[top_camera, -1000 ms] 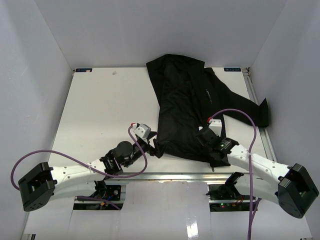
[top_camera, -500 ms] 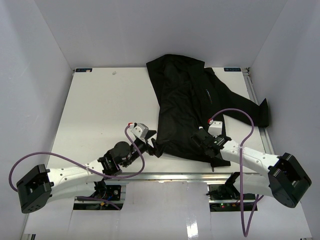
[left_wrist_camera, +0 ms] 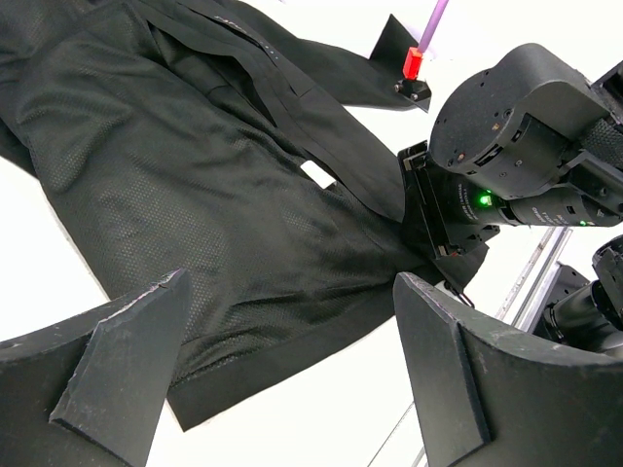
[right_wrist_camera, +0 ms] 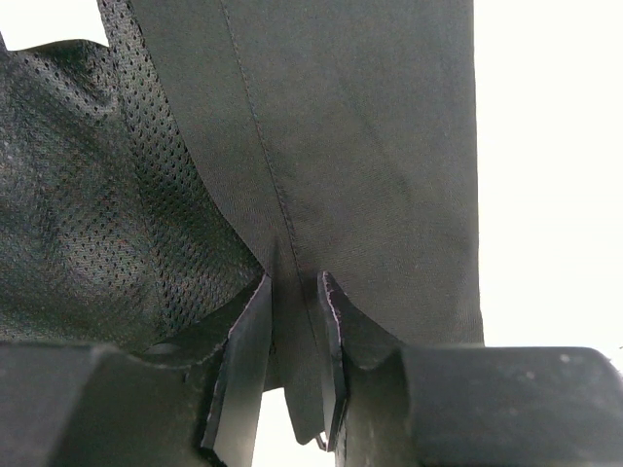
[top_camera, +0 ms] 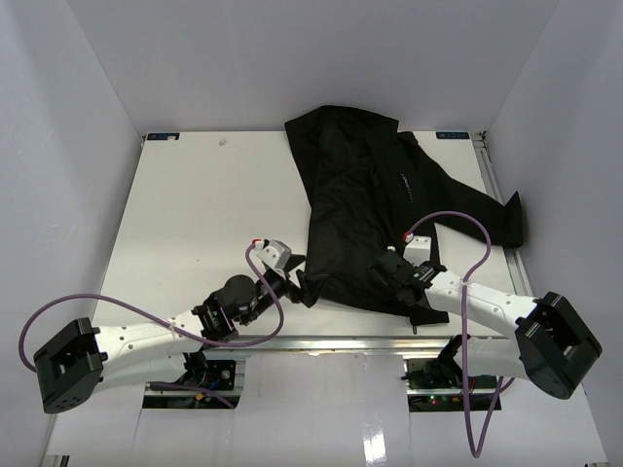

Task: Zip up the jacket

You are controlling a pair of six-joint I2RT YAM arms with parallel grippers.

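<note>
White table (top_camera: pixel 195 214) | black jacket (top_camera: pixel 355 195) lies toward far right corner, hem near the near edge | left gripper (left_wrist_camera: pixel 292 282) spread wide beside hem | right gripper (right_wrist_camera: pixel 294 277) apparently pinching its front edge

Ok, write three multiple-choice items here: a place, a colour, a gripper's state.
1. Where on the table does the jacket lie? A) right half B) left half C) hanging off it
2. The jacket's colour? A) red B) black C) white
3. The left gripper is: A) shut on the jacket B) shut on a cable C) open, holding nothing
1 A, top view shows it right of centre; 2 B, black in every view; 3 C, its jaws stand wide apart.
</note>
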